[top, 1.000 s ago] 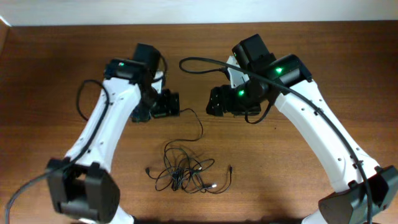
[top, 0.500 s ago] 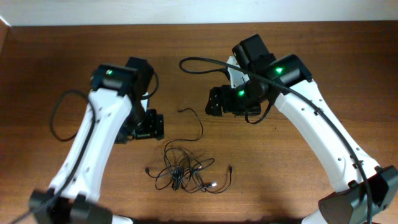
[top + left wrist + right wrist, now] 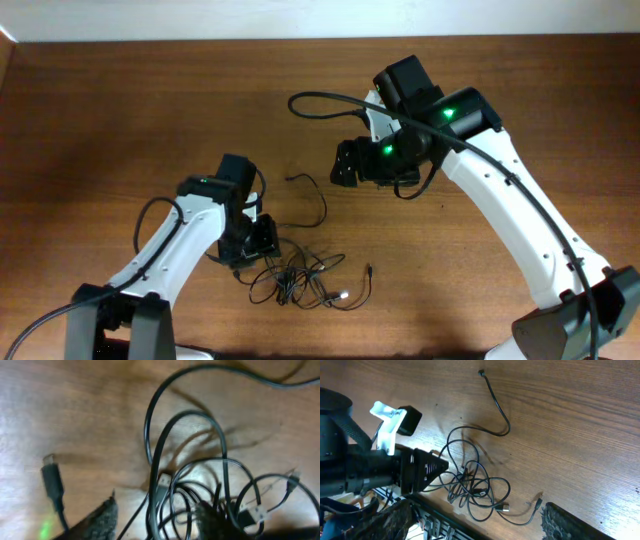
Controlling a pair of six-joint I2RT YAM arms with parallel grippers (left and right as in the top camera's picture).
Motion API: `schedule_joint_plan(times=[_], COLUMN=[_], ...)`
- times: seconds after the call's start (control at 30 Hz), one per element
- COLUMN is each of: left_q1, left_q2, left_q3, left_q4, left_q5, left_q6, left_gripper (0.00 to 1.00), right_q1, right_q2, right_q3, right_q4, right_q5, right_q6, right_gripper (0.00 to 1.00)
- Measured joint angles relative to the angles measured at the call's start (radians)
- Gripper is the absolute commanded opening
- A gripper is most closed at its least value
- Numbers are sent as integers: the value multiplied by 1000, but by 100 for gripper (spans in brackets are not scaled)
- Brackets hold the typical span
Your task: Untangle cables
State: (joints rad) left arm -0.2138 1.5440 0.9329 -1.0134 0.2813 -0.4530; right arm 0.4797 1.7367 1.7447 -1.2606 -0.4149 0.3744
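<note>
Seen from above, a brown wooden table (image 3: pixel 120 110) has two white and black robot arms reaching in from its near edge. The cables (image 3: pixel 300 282) lie as a loose dark tangle of thin black cords near the table's 6 o'clock edge, between the two arm bases. One strand (image 3: pixel 322 205) leaves the tangle at 12 o'clock and curves upward. It ends in a small plug (image 3: pixel 290 178) lying by itself on bare wood. Other small plug ends poke out of the heap at 9 o'clock, 3 o'clock and 5 o'clock.

The left gripper (image 3: pixel 258 250) sits low at the tangle's 10 o'clock edge, just beside the outer loops. Its wrist camera shows its fingers (image 3: pixel 102 520) spread apart at the bottom of the view, released. Several cord loops and a silver-tipped plug (image 3: pixel 162 480) lie on the wood between them, and nothing is pinched. A black plug on a thin lead (image 3: pixel 50 477) lies alone at 9 o'clock in that close view. I cannot tell whether the fingertips touch the wood.

The right gripper (image 3: pixel 343 165) hangs at 1 o'clock from the tangle, well apart from it and near the lone plug end. Its own camera shows its fingers (image 3: pixel 570 525) wide apart and holding nothing. That camera looks down on the whole tangle, with the left gripper at the tangle's 9 o'clock side. A green light (image 3: pixel 447 112) glows on the right arm.
</note>
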Motion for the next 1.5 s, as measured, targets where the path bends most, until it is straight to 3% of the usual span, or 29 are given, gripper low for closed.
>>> schedule_joint_plan(times=[0.03, 0.27, 0.4, 0.53, 0.63, 0.67, 0.7, 0.83, 1.1, 1.5], left_q1=[0, 0, 0, 0, 0, 0, 0, 0, 0, 0], left_q2=[0, 0, 0, 0, 0, 0, 0, -3, -20, -25], left_q3=[-7, -20, -58, -58, -47, -31, 5, 207, 615, 658], left_q4=[16, 34, 39, 75, 54, 39, 25, 24, 32, 204], left_q5=[0, 1, 5, 8, 8, 12, 29, 180, 362, 457], left_q6=[-10, -21, -27, -29, -15, -3, 19, 96, 121, 6], left_gripper=[35, 30, 19, 0, 0, 0, 0, 0, 0, 0], right_q1=[0, 0, 0, 0, 0, 0, 0, 0, 0, 0], right_q2=[0, 0, 0, 0, 0, 0, 0, 0, 0, 0], right_q3=[0, 0, 0, 0, 0, 0, 0, 0, 0, 0], right_q4=[0, 0, 0, 0, 0, -1, -1, 0, 1, 23], right_q5=[0, 0, 0, 0, 0, 8, 18, 42, 52, 51], right_q6=[0, 0, 0, 0, 0, 0, 0, 0, 0, 0], right_gripper=[84, 84, 84, 84, 85, 94, 96, 96, 96, 96])
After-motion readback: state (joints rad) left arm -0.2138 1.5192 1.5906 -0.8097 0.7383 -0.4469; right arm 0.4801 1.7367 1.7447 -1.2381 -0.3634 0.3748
